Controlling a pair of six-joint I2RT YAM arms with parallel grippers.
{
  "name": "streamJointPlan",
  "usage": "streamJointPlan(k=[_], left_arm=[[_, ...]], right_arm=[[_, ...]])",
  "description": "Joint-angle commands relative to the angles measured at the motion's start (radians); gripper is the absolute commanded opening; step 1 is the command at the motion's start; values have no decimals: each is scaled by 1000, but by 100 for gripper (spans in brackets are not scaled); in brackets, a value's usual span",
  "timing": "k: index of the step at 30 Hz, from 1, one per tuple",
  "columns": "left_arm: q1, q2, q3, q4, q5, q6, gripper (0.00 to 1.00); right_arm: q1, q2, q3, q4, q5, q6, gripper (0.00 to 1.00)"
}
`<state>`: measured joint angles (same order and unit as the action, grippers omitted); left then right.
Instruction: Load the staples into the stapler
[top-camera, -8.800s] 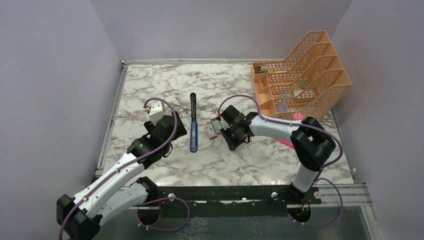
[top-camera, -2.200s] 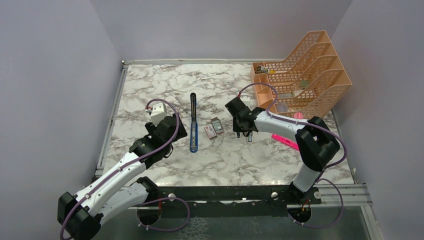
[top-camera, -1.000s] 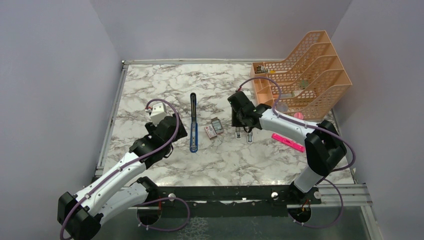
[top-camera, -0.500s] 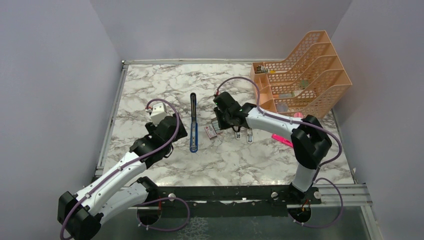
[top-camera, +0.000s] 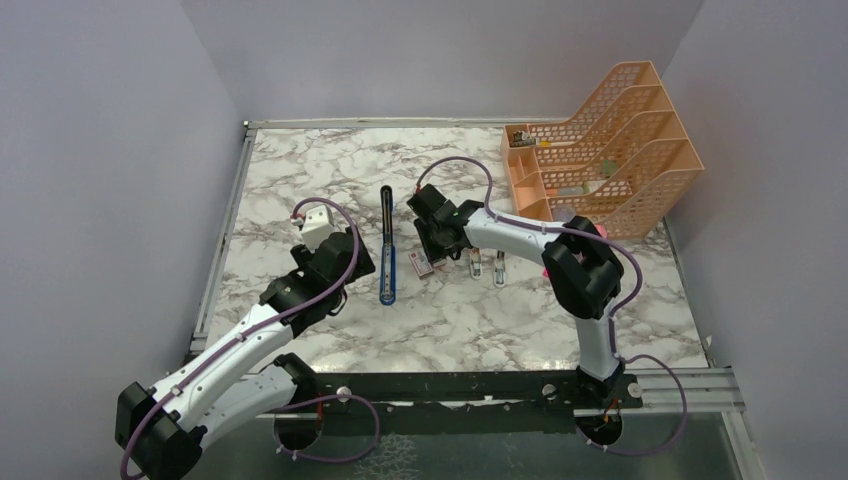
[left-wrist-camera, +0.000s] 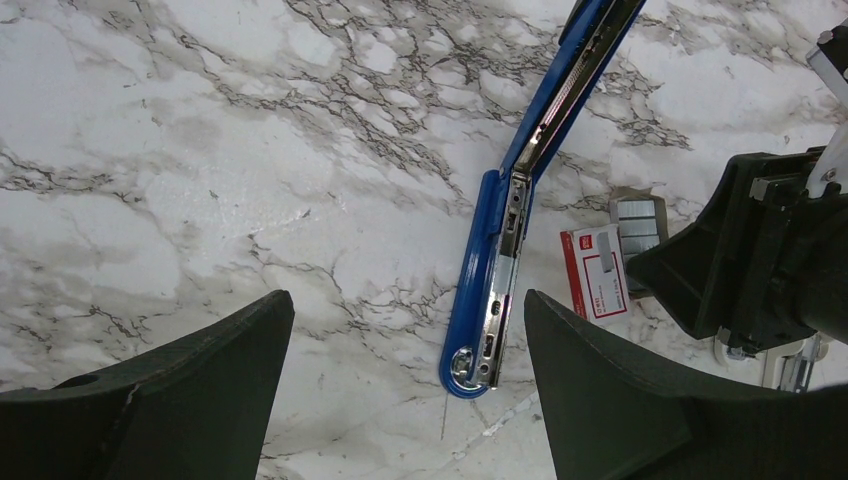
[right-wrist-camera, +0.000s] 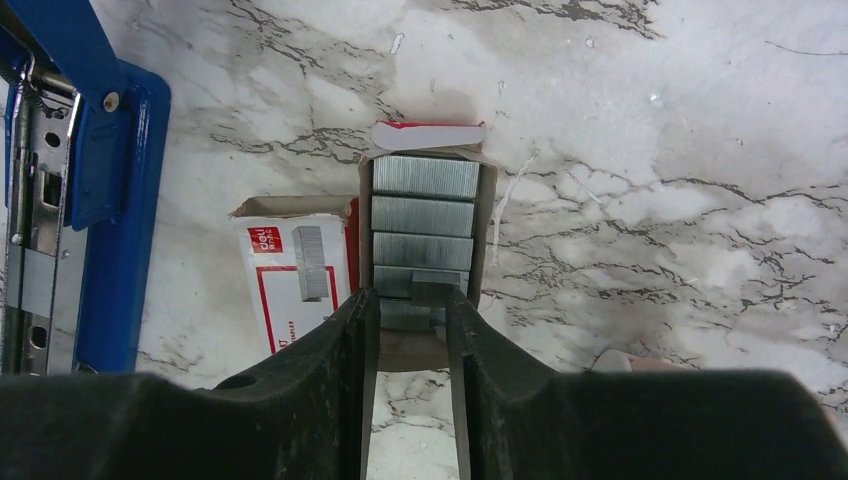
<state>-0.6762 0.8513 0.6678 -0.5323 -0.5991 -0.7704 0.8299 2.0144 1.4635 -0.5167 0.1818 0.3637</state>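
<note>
The stapler (top-camera: 387, 258) lies opened flat at mid-table, black arm towards the back and blue base with its silvery channel (left-wrist-camera: 505, 262) towards the front. Right of it lie the staples: a red-and-white box (right-wrist-camera: 300, 280) and, beside it, a grey tray of silvery strips (right-wrist-camera: 425, 215). My right gripper (right-wrist-camera: 412, 295) hangs over the tray's near end, its fingers a narrow gap apart, with one loose strip (right-wrist-camera: 440, 291) at the right fingertip. In the top view it (top-camera: 437, 243) covers the tray. My left gripper (left-wrist-camera: 405, 300) is wide open and holds nothing, left of the stapler's blue end.
An orange mesh desk organiser (top-camera: 600, 150) stands at the back right corner. Two small silvery clips (top-camera: 487, 267) lie just right of the staples. A bit of a pink highlighter (top-camera: 545, 269) shows behind the right arm. Grey walls close in on three sides.
My right gripper has swung left from near the clips to above the staple tray. The left arm and the stapler have not moved.
</note>
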Motion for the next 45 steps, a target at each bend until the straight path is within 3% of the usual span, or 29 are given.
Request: streamJointPlan(k=[1, 14, 22, 45], left_arm=[[4, 4, -15, 29, -3, -2, 86], [3, 10, -12, 33, -4, 0, 86], [4, 17, -5, 33, -4, 3, 86], [4, 13, -13, 32, -8, 6, 86]], right_arm=[[-2, 10, 19, -38, 33, 24, 36], [-2, 51, 43, -52, 50, 54, 36], [-2, 50, 41, -45, 65, 73, 27], [-2, -22, 15, 45, 114, 80, 33]])
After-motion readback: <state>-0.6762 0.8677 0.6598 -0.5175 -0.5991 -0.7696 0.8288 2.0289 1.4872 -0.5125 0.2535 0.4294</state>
